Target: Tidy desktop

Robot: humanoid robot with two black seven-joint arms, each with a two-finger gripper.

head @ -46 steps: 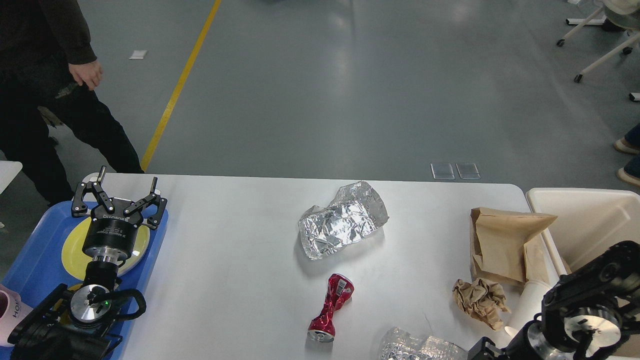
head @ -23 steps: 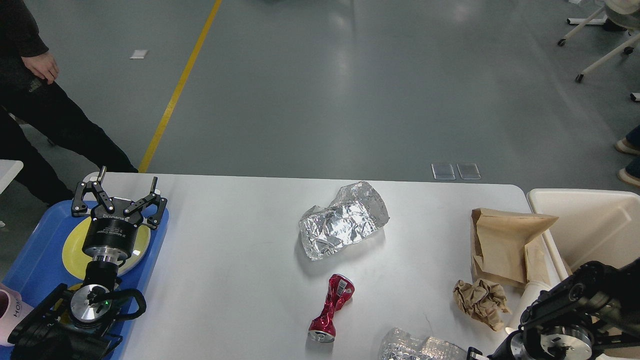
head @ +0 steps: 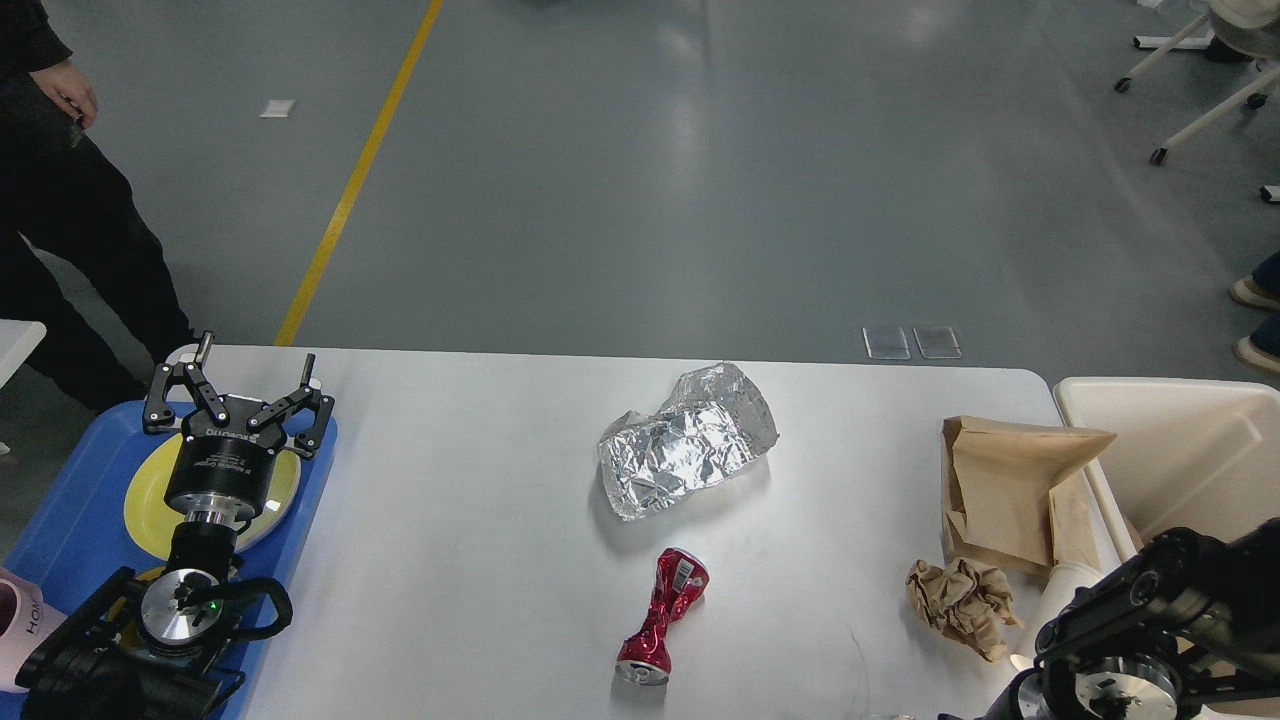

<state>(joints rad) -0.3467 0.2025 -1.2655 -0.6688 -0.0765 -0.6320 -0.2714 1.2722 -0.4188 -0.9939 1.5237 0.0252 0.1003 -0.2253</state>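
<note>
The white desktop [head: 480,520] holds a crumpled sheet of silver foil [head: 685,440] in the middle and a crushed red can [head: 662,615] in front of it. A flattened brown paper bag [head: 1005,480] and a ball of crumpled brown paper [head: 960,595] lie at the right. My left gripper [head: 256,358] is open and empty, above a yellow plate [head: 145,490] on the blue tray [head: 60,530] at the left. Only thick links of my right arm [head: 1130,640] show at the bottom right; its gripper is out of view.
A cream bin [head: 1180,450] stands past the table's right edge, with a white cup [head: 1058,600] lying against it. A pink cup [head: 18,625] sits at the tray's near left. A person in black [head: 70,230] stands behind the table's left corner.
The second foil piece at the table's front edge has gone out of view. My right arm has sunk lower in the frame. The person has stepped to the left. My left arm is still.
</note>
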